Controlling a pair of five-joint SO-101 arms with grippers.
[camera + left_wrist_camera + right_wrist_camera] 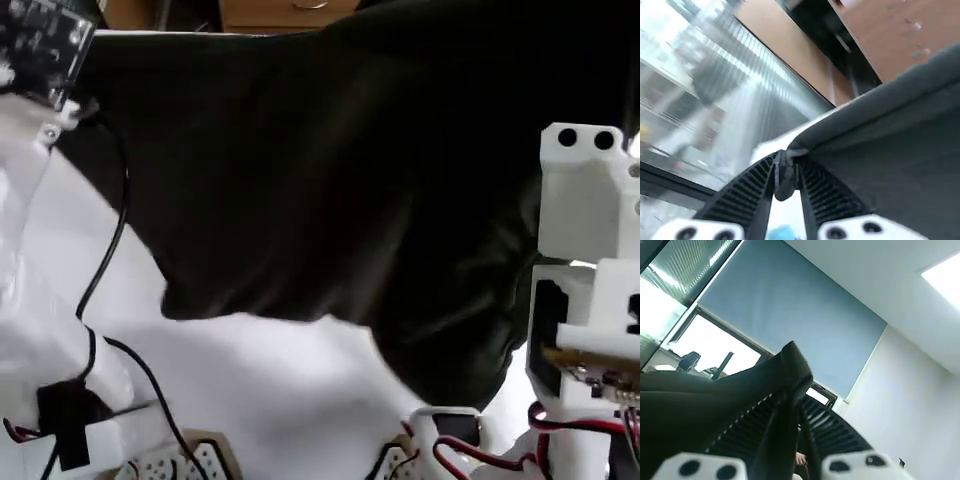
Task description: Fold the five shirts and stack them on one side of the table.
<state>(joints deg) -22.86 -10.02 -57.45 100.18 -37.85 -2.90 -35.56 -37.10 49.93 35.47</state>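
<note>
A black shirt (340, 190) hangs spread in the air across the high view, held up between both arms above the white table (270, 400). In the left wrist view my left gripper (786, 172) is shut on a folded edge of the dark shirt (890, 150), the cloth pinched between its ribbed fingers (752, 185). In the right wrist view my right gripper (790, 410) is shut on another bunched corner of the shirt (700, 400), which pokes up between its black fingers (832, 432). Both wrist cameras tilt upward toward the room.
White arm bodies stand at the left (30, 300) and right (590, 250) of the high view, with a black cable (110, 250) trailing down the left one. Perforated white arm parts and wires (200, 460) lie at the near edge. A wooden cabinet (890, 35) and windows are behind.
</note>
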